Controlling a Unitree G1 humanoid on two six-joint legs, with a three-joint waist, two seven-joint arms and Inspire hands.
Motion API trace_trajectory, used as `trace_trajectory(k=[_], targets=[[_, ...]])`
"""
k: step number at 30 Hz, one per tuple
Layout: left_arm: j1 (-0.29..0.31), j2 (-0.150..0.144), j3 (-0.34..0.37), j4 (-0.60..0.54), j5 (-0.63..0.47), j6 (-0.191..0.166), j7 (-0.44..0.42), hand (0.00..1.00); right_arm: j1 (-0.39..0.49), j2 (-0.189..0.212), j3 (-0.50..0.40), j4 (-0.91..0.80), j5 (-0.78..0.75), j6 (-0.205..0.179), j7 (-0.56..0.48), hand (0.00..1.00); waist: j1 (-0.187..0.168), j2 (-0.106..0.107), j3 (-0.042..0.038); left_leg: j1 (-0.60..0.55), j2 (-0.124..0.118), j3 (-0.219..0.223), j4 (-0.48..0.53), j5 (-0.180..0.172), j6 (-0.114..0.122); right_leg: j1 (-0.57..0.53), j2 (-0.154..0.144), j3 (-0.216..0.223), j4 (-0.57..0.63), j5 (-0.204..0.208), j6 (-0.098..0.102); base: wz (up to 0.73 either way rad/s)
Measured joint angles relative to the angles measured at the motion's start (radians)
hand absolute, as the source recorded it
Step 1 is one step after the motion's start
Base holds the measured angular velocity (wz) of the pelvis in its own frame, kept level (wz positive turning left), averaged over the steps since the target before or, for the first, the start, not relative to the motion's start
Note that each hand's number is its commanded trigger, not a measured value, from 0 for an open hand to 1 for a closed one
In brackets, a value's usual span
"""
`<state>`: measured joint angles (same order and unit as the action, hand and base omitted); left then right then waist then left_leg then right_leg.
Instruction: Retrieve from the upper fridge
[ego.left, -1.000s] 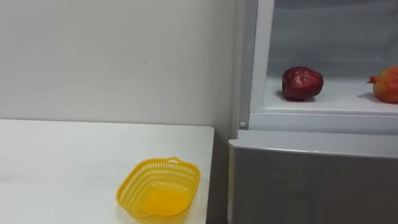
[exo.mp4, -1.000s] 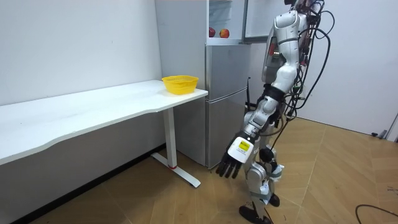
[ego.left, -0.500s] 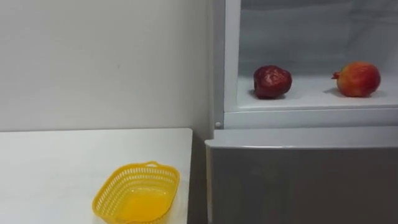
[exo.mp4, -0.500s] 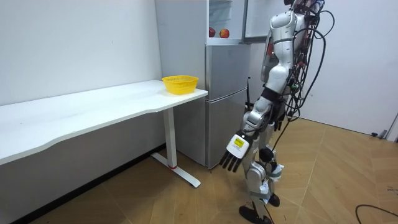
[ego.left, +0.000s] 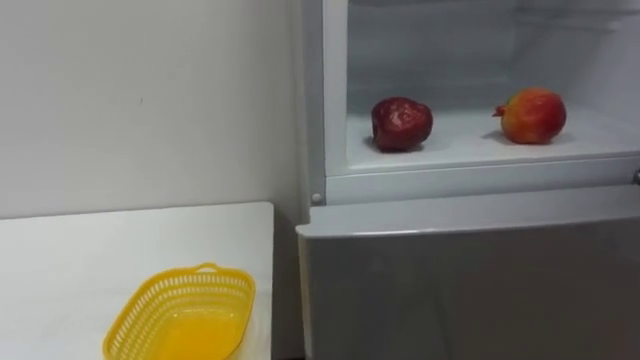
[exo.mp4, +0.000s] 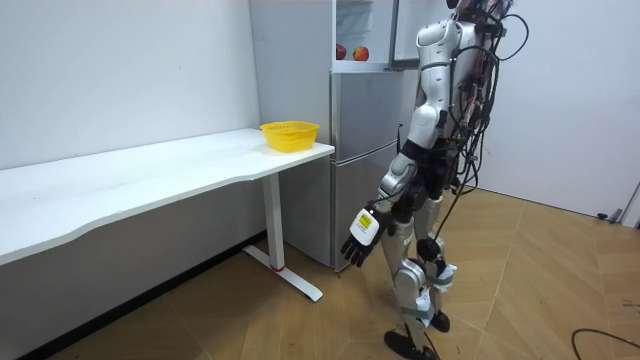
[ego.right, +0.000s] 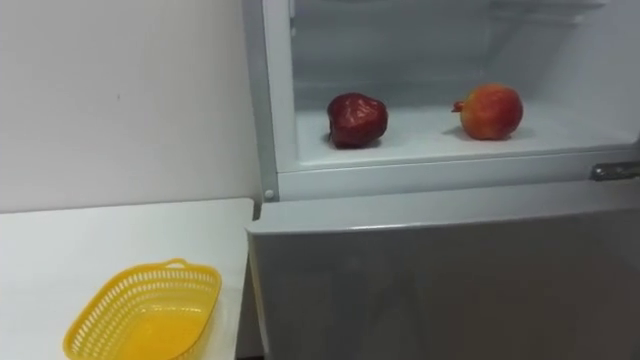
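Observation:
The upper fridge compartment (ego.left: 470, 146) stands open in front of me. On its white shelf lie two fruits like pomegranates: a dark red one (ego.left: 401, 123) on the left and an orange-red one (ego.left: 531, 115) to its right, well apart. In the room view I stand just before the fridge (exo.mp4: 360, 160), turned toward it. My left hand (exo.mp4: 360, 236) hangs low beside my leg with relaxed fingers, holding nothing, far below the shelf.
A yellow plastic basket (ego.left: 180, 315), empty, sits on the white table (ego.left: 60, 260) near the corner by the fridge. The shut lower fridge door (ego.left: 470, 285) is below the shelf. The upper door (exo.mp4: 402, 32) stands swung open beside my shoulder. A wall is behind the table.
The eye view has swung right, so the fridge shelf and both fruits are now more central. In the room view my body has turned toward the fridge and the left hand has swung forward.

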<state>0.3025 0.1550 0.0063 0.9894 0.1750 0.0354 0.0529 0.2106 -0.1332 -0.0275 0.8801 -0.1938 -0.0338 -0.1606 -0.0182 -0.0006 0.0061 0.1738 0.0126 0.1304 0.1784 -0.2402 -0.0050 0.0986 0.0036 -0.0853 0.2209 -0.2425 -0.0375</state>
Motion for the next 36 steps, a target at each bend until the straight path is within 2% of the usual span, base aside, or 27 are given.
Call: trace_trajectory(k=[1,2,4,6,8,10,12,14,20,25,29,32,36], targets=[[0.0,0.0,0.003,-0.002,0.014,-0.003,-0.005,0.0,0.023,0.006,-0.001,-0.093,-0.002,-0.004,-0.006,0.0,-0.004,0.001,-0.0006,-0.005,0.0,0.005,0.001,0.0,0.0,-0.006,0.0,0.003,0.0,0.0,0.0,-0.12],[0.001,-0.001,0.006,-0.008,0.021,-0.008,-0.008,0.0,0.051,0.011,-0.001,-0.184,-0.007,-0.024,-0.014,0.0,-0.006,0.002,-0.001,-0.008,0.0,0.009,0.0,0.0,0.0,-0.012,0.0,0.005,0.0,0.0,0.0,-0.1],[-0.001,-0.004,0.01,-0.01,0.026,-0.017,-0.011,0.0,0.087,0.013,0.004,-0.292,-0.008,-0.046,-0.023,0.0,-0.006,0.005,-0.0005,-0.008,0.0,0.011,0.001,0.0,0.0,-0.013,0.001,0.01,-0.001,0.001,0.0,-0.1],[0.002,-0.008,0.01,-0.008,0.026,-0.027,-0.006,0.0,0.124,0.017,0.003,-0.416,-0.014,-0.056,-0.034,0.0,-0.01,0.004,-0.0036,-0.011,-0.001,0.011,0.001,0.0,0.0,-0.018,0.001,0.014,0.0,0.002,0.001,-0.11],[0.007,-0.01,0.009,0.003,0.024,-0.053,-0.005,0.0,0.173,0.023,0.003,-0.608,-0.013,-0.067,-0.061,0.0,-0.024,0.016,-0.0058,-0.013,-0.002,0.011,0.001,0.0,0.0,-0.018,0.005,0.016,0.001,0.005,0.002,-0.08],[0.011,-0.01,0.008,0.016,0.024,-0.069,-0.004,0.0,0.176,0.028,0.006,-0.698,-0.012,-0.101,-0.081,0.0,-0.034,0.015,-0.0055,-0.01,-0.001,0.011,-0.001,0.0,0.0,-0.013,0.007,0.024,0.002,0.007,0.001,-0.11],[0.015,-0.01,0.008,0.017,0.026,-0.078,-0.004,0.0,0.175,0.028,0.005,-0.79,-0.016,-0.116,-0.1,0.0,-0.032,0.018,-0.0076,-0.005,0.0,0.012,-0.011,0.0,0.0,-0.013,0.011,0.031,0.0,0.007,0.001,-0.15],[0.016,-0.008,0.008,0.017,0.034,-0.09,-0.002,0.0,0.17,0.028,0.005,-0.868,-0.023,-0.156,-0.13,0.0,-0.035,0.018,-0.0089,-0.004,0.003,0.018,-0.014,0.0,0.0,-0.015,0.014,0.033,-0.002,0.01,0.001,-0.02],[0.013,0.0,0.006,0.061,0.033,-0.13,-0.003,0.0,0.14,0.027,0.011,-1.038,-0.096,-0.186,-0.193,0.0,-0.017,0.024,-0.0106,-0.016,0.011,0.034,-0.015,0.0,0.0,-0.046,0.025,0.058,0.001,0.021,-0.005,-0.15],[-0.01,0.008,-0.01,0.074,0.032,-0.129,-0.005,0.0,0.124,0.02,0.058,-1.084,-0.162,-0.196,-0.244,0.0,-0.002,0.021,-0.01,-0.021,0.015,0.033,-0.015,0.0,0.0,-0.049,0.031,0.058,0.002,0.026,-0.009,-0.01],[-0.024,0.022,-0.055,0.096,0.033,-0.128,-0.009,0.0,0.097,-0.007,0.098,-1.132,-0.174,-0.198,-0.285,0.0,0.008,0.022,-0.0091,-0.017,0.016,0.034,-0.015,0.0,0.0,-0.05,0.033,0.057,0.003,0.029,-0.008,0.02],[-0.033,0.025,-0.066,0.098,0.033,-0.128,-0.023,0.0,0.073,-0.029,0.107,-1.146,-0.201,-0.219,-0.321,0.0,0.026,0.019,-0.008,-0.016,0.016,0.035,-0.015,0.0,0.0,-0.048,0.033,0.057,-0.001,0.033,-0.006,0.0],[-0.036,0.032,-0.074,0.102,0.033,-0.128,-0.041,0.0,0.047,-0.043,0.133,-1.148,-0.218,-0.23,-0.331,0.0,0.029,0.016,-0.0084,-0.021,0.016,0.035,-0.015,0.0,0.0,-0.051,0.033,0.055,-0.004,0.034,-0.004,0.05]])
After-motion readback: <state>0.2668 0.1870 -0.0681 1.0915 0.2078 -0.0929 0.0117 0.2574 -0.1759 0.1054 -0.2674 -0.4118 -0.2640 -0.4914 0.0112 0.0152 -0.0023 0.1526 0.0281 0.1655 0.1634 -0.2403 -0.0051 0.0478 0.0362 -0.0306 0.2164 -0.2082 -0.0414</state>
